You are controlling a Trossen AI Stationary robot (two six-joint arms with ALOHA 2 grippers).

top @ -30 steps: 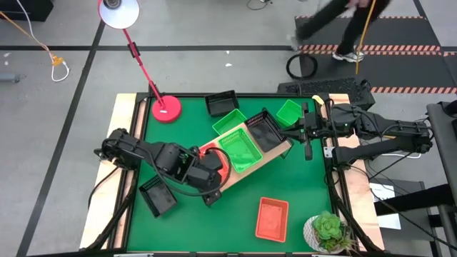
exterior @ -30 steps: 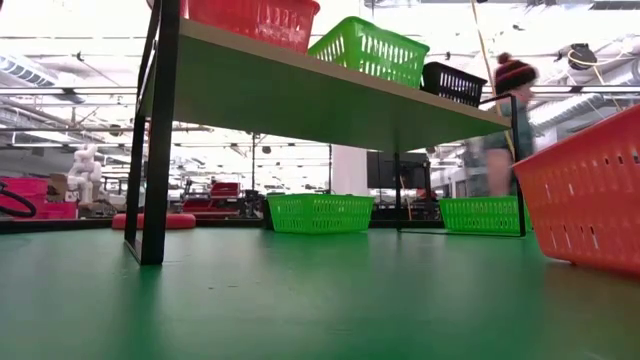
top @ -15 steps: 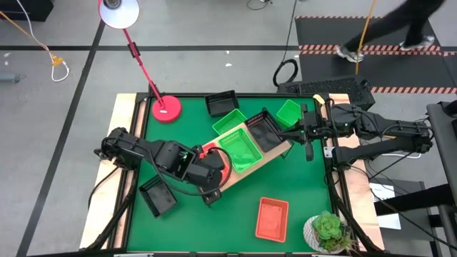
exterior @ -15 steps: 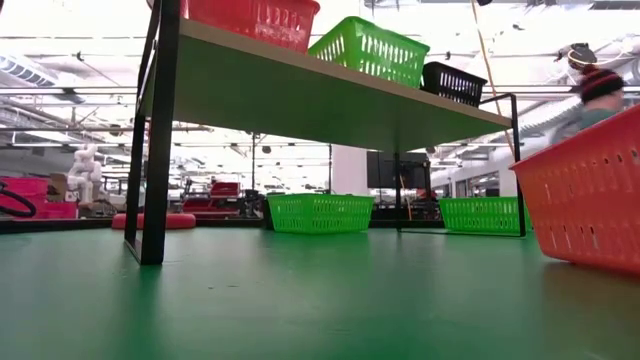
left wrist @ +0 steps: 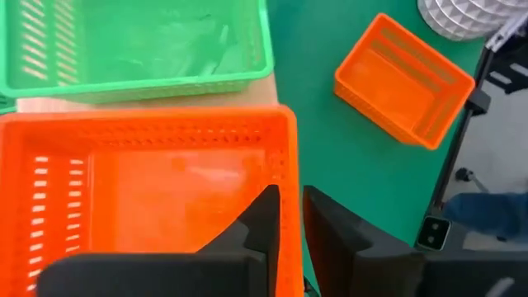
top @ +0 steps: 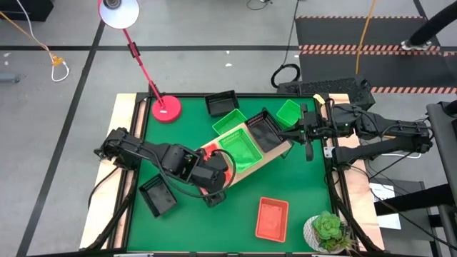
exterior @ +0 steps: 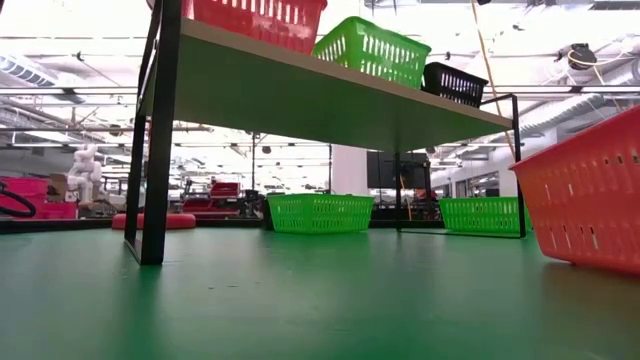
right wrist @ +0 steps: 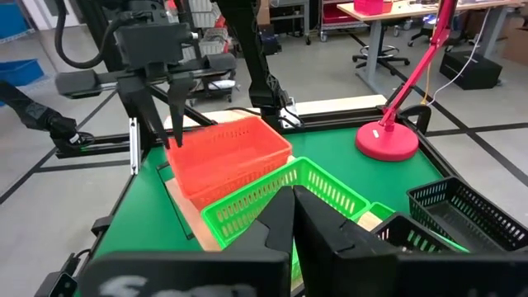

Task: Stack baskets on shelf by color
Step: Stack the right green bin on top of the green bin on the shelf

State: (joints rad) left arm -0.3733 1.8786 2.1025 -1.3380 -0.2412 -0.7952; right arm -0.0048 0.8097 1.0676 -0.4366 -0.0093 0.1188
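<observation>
The shelf (top: 280,150) stands slantwise on the green mat, carrying an orange basket (top: 213,150), a green basket (top: 240,148) and a black basket (top: 264,131) in a row. My left gripper (top: 214,171) is at the shelf's left end, shut on the orange basket (left wrist: 148,190). My right gripper (top: 293,131) hovers shut by the shelf's right end and touches nothing. Lying loose on the mat are two green baskets (top: 228,121) (top: 289,112), two black baskets (top: 221,103) (top: 158,196) and an orange basket (top: 272,218). My left gripper pinches the orange basket's end wall (left wrist: 287,165), at the shelf's near edge, with one finger (left wrist: 266,210) inside and the other (left wrist: 326,223) outside. The fingers come from above, pointing down (right wrist: 165,115). The basket sits level with its bottom on the shelf board (right wrist: 177,194).
A red desk lamp's base (top: 166,108) stands at the mat's far left corner, and a white pot with a plant (top: 328,230) at the near right corner. Under the shelf (exterior: 300,95) the mat is bare between its black legs (exterior: 160,130).
My left gripper has edged the orange basket a little along the shelf toward the green one, closing on it. My right arm has kept still. A person walking behind the table has almost passed out of view.
</observation>
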